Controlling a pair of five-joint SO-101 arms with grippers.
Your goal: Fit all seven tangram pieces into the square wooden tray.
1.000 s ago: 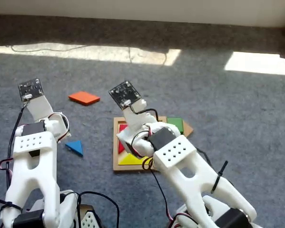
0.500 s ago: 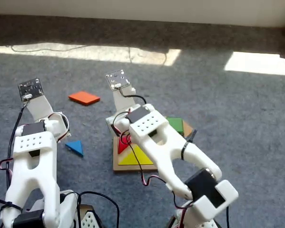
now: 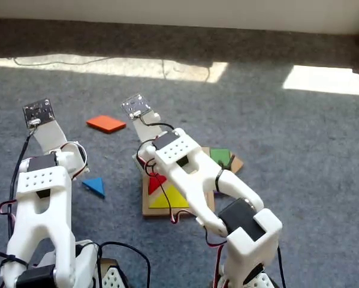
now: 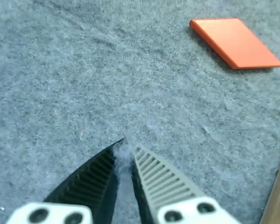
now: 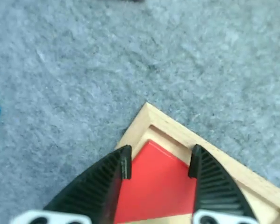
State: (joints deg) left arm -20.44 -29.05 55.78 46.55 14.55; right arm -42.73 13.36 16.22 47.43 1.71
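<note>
Grey carpet, sunlit patches, perhaps a cable

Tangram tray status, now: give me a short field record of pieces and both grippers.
tray: wooden tray on grey carpet
in tray: red piece, yellow piece
green piece: at tray's right side, seating unclear
outside tray: orange piece, blue triangle
left gripper: shut, over bare carpet
right gripper: open, straddling red piece's corner

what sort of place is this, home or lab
Likely an indoor room, home or lab unclear: a grey carpet-like surface as the work area, patches of sunlight falling across it, and a pale wall along the far edge.
</note>
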